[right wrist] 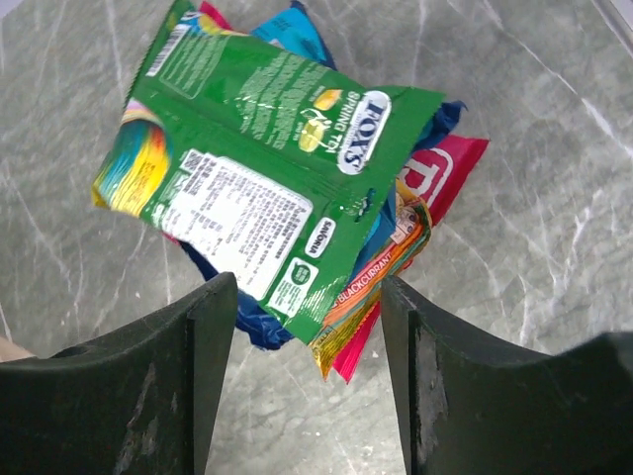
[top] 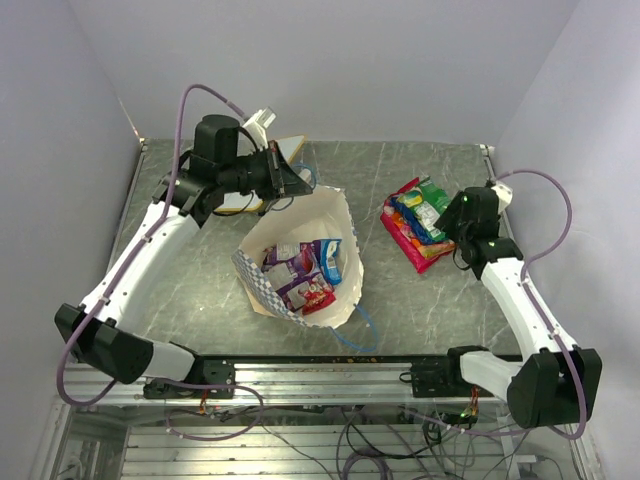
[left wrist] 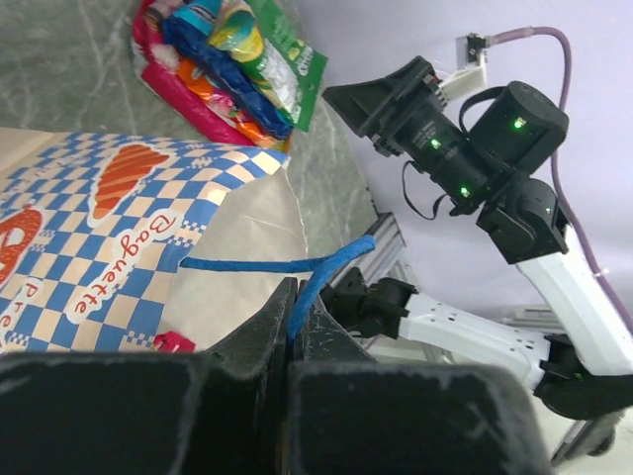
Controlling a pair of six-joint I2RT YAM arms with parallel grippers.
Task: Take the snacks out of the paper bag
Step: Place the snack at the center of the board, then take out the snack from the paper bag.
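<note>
The cream paper bag point(top: 335, 215) lies open at mid-table. Inside it are purple point(top: 288, 265), blue point(top: 331, 254) and red point(top: 318, 293) snack packets. My left gripper point(top: 298, 183) is at the bag's far rim, shut on its thin blue string handle point(left wrist: 326, 265). The left wrist view shows the bag's checkered band point(left wrist: 109, 228). A pile of snacks point(top: 415, 222) lies on the table right of the bag, with a green packet point(right wrist: 262, 148) on top. My right gripper point(right wrist: 307, 336) is open and empty well above the pile's right edge; it also shows in the top view point(top: 447, 228).
A flat white board with a wooden edge point(top: 290, 150) lies behind the left gripper at the back. The bag's other blue handle point(top: 366, 326) trails toward the front rail point(top: 330, 372). Walls close in the table on the left, back and right.
</note>
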